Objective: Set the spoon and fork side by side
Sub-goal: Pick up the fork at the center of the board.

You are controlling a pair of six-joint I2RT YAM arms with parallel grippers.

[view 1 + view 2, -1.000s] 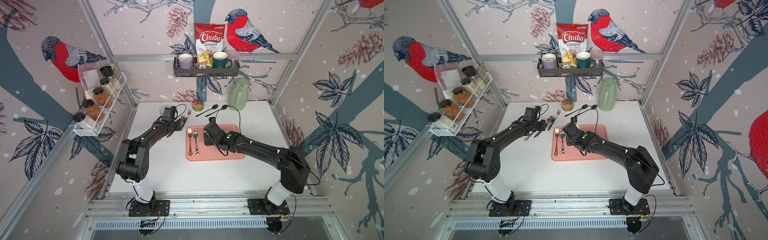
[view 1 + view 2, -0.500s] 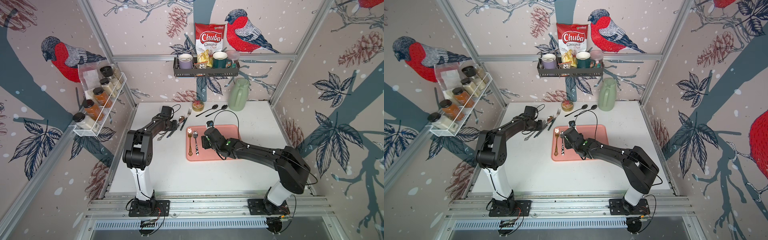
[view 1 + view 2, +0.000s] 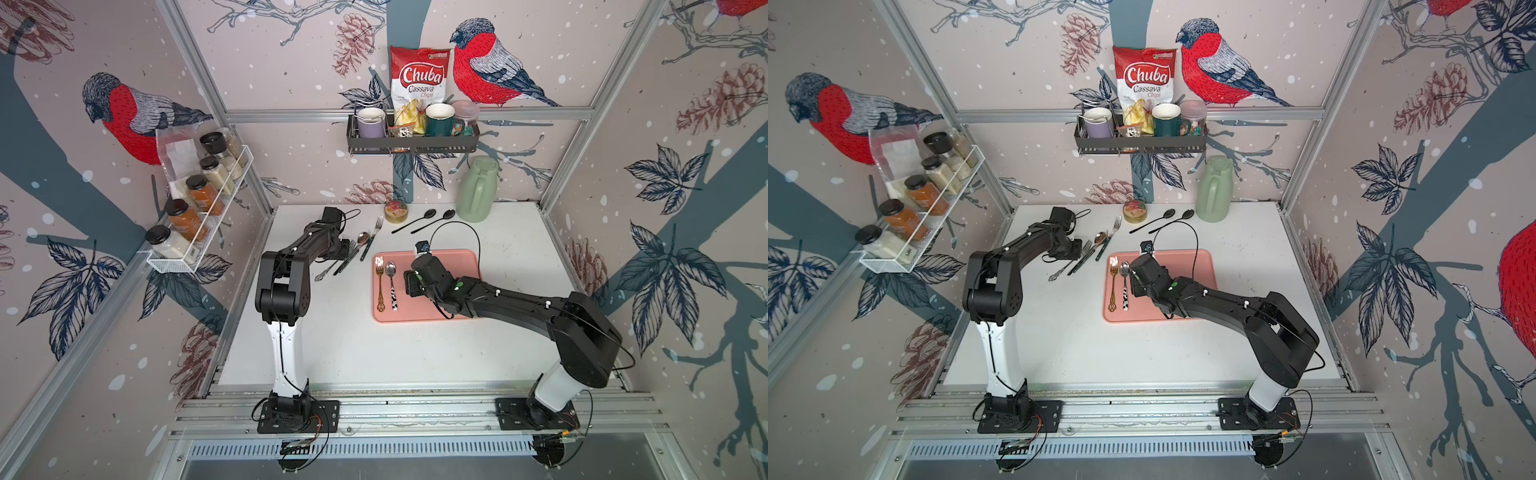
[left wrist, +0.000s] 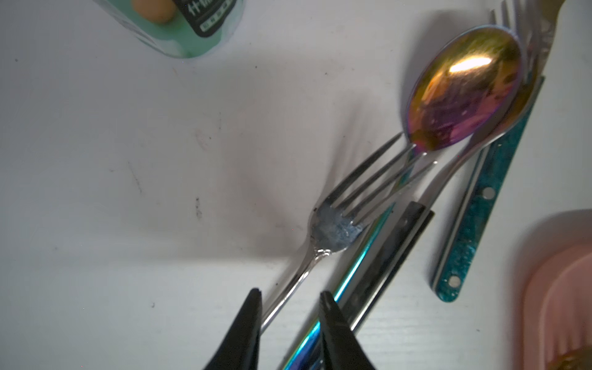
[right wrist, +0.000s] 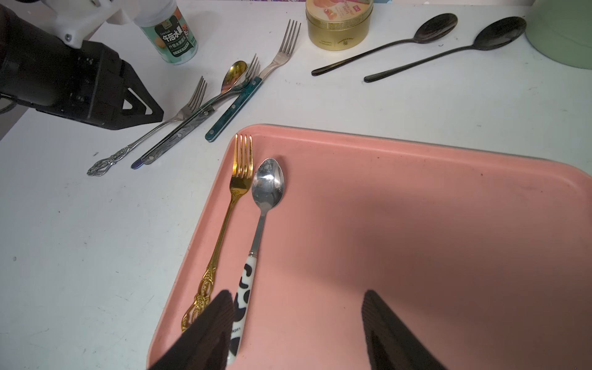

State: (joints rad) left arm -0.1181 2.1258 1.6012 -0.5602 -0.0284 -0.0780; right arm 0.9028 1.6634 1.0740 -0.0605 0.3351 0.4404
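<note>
A gold fork (image 3: 379, 282) (image 3: 1113, 282) and a spoon (image 3: 391, 286) (image 3: 1124, 284) with a black-and-white handle lie side by side, nearly parallel, at the left end of the pink tray (image 3: 453, 259). My right gripper (image 5: 296, 294) (image 3: 409, 283) hovers open over the tray just right of the spoon (image 5: 267, 185), holding nothing; one finger overlaps the spoon's handle end in the right wrist view. My left gripper (image 4: 290, 292) (image 3: 343, 249) is low over loose cutlery left of the tray. Its jaws stand apart, and a silver fork (image 4: 333, 224) has its handle running between them.
Beside the silver fork lie an iridescent spoon (image 4: 464, 89), a dark-handled piece and a teal-handled fork (image 4: 474, 208). At the back stand a gold tin (image 3: 395, 210), two black spoons (image 3: 415, 222), a green jug (image 3: 478, 191) and a small bottle (image 5: 174, 35).
The left arm folded back and its gripper came down onto the loose cutlery, jaws narrowing. The right gripper slid a little toward the front of the tray. Fork and spoon stayed put.
</note>
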